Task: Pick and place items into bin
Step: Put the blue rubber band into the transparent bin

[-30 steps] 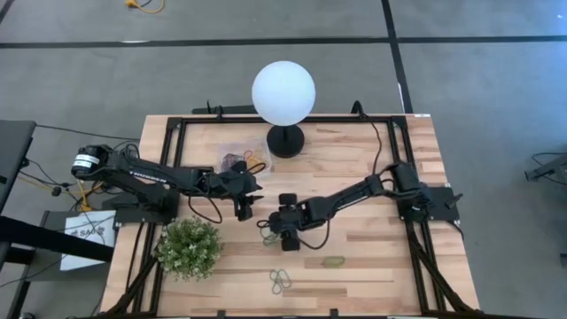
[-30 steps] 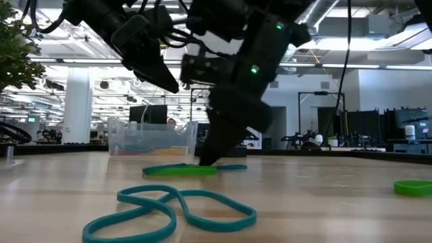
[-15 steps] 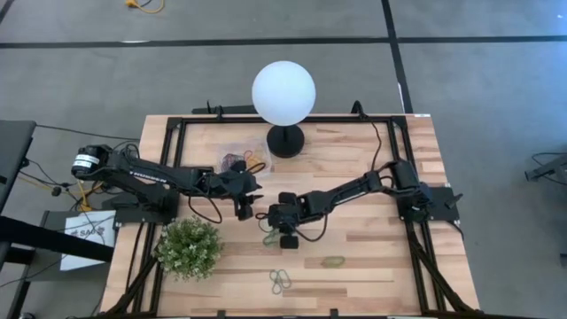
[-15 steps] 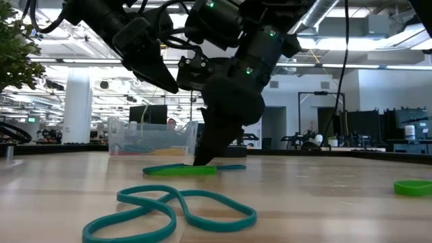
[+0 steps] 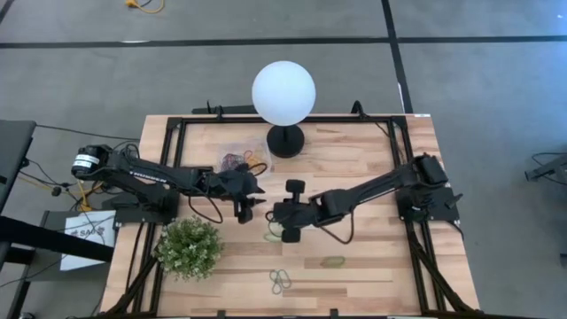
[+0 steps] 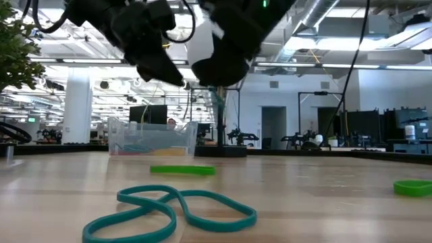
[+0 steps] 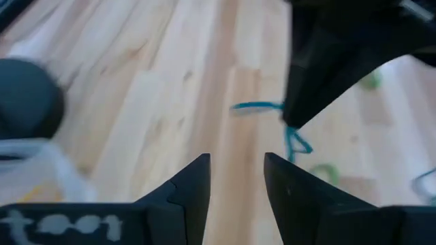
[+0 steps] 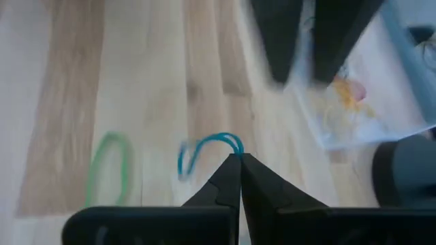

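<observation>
My right gripper (image 5: 276, 213) hangs above the table's middle, shut on a teal rubber band (image 8: 203, 148), which also shows as a thin strand in the low view (image 6: 217, 115). A green band (image 5: 271, 236) lies flat on the wood below it. My left gripper (image 5: 244, 211) hovers open just left of the right one, with nothing between its fingers (image 7: 236, 167). The clear bin (image 5: 241, 159) stands on the table beyond the left gripper, next to the lamp's base, with several bands inside. My right gripper pinches the teal band at the top bend of its loop (image 8: 231, 141) between its two fingertips. The fingers slant down from the table's right. The band hangs slack below the tips (image 6: 217, 108), clear of the table.
A white globe lamp (image 5: 283, 93) on a black base (image 5: 285, 140) stands at the far middle. A leafy plant (image 5: 189, 248) sits at the near left. A teal band and another green band (image 5: 334, 261) lie near the front edge.
My right gripper has shut on the teal band that lay beside the green one, then risen and drawn a little toward the far edge. The teal band has come off the wood and hangs from the fingertips. The green band has stayed where it was.
</observation>
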Robot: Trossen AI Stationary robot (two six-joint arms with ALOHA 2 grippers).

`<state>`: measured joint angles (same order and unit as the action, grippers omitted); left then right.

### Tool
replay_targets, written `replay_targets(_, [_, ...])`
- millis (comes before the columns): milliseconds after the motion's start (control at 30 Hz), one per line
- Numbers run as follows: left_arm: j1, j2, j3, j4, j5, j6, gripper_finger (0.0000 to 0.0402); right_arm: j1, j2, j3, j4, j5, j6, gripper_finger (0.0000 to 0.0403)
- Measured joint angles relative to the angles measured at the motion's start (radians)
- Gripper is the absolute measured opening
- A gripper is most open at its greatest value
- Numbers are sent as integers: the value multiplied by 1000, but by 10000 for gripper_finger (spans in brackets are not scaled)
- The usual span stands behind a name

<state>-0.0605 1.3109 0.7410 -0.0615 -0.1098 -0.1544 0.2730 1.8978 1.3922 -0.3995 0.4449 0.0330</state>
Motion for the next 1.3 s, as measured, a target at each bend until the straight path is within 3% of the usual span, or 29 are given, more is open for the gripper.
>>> replay_targets(133, [-16, 0, 0, 78, 50, 0, 127, -13, -10, 2, -4, 0, -6, 1])
replay_targets(367, [-34, 0, 0, 92, 45, 24, 133, -36, 17, -1, 53, 25, -12, 1])
replay_targets(633, [-28, 0, 0, -8, -131, 16, 181, -48, 20, 2, 124, 66, -41, 0])
replay_targets(867, [-29, 0, 0, 14, -95, 27, 206, -58, 20, 2, 172, 87, -69, 0])
replay_targets(1000, [-29, 0, 0, 14, -98, 27, 206, -60, 20, 2, 234, 89, -106, 0])
replay_targets(1133, [-29, 0, 0, 14, -172, 22, 202, -60, 19, 3, 301, 84, -149, 0])
replay_targets(1300, [-29, 0, 0, -4, -246, 18, 141, -61, 18, 3, 278, 102, -128, 2])
